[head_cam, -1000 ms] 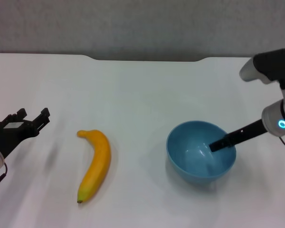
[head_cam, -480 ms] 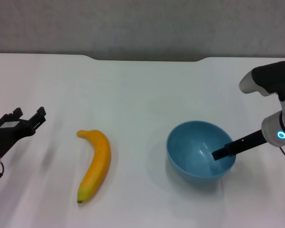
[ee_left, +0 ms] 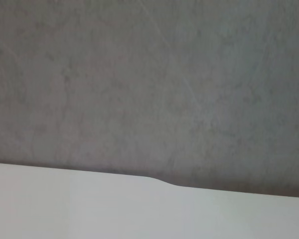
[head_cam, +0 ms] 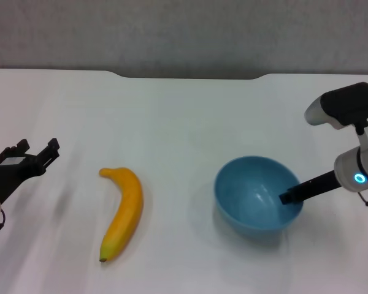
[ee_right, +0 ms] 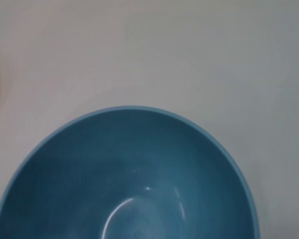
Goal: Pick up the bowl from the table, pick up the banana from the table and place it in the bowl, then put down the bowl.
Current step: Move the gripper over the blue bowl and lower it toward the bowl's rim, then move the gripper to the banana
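Observation:
The light-blue bowl (head_cam: 256, 191) stands upright on the white table (head_cam: 184, 116), right of centre. It fills most of the lower half of the right wrist view (ee_right: 129, 179), seen from above, and is empty. My right gripper (head_cam: 286, 197) reaches over the bowl's right rim and a little way inside. The orange-yellow banana (head_cam: 124, 211) lies left of centre, its dark tip toward me. My left gripper (head_cam: 26, 154) is open and empty above the table's left side, well left of the banana.
The table's far edge has a shallow notch (head_cam: 187, 76), also seen in the left wrist view (ee_left: 162, 181). A grey wall (ee_left: 149, 79) stands behind it. Bare tabletop lies between the banana and the bowl.
My right gripper has sunk. My left gripper has shifted a little left. The bowl and banana have not moved.

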`<state>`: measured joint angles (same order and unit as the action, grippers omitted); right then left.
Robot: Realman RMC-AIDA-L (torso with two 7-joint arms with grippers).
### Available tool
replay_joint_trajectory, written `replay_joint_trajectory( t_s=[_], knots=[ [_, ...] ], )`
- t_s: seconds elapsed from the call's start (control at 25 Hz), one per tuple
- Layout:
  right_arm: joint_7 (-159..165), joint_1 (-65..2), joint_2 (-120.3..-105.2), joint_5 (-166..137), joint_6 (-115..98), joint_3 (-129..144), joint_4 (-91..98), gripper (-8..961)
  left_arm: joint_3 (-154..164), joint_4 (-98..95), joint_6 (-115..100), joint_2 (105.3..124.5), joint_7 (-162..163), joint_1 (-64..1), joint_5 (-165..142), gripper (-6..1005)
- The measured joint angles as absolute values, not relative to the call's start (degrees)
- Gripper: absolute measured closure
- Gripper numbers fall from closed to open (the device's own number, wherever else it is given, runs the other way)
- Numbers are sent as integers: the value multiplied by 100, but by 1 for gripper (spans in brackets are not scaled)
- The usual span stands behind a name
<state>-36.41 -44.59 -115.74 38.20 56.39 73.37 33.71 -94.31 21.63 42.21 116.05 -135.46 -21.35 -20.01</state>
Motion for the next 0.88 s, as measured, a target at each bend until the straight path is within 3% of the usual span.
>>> replay_joint_trajectory(
  t_s=[0.16, 0.56, 0.88],
  knots=[
    [-3878, -4335, -11578, 4303, 5482, 7582, 3404, 706, -9431, 2162, 4238, 11594, -13546, -2106, -1980, 262],
    [-3954, -4196, -11568, 4581, 5313, 7629, 3511, 870, -9383, 2148, 4243, 11596, -13680, -2134, -2029, 262],
    [-3956, -2880, -11554, 5043, 5210, 7640, 5296, 918, -9280, 2718, 4054, 11614, -13104, -2087, -3068, 260]
  ],
)
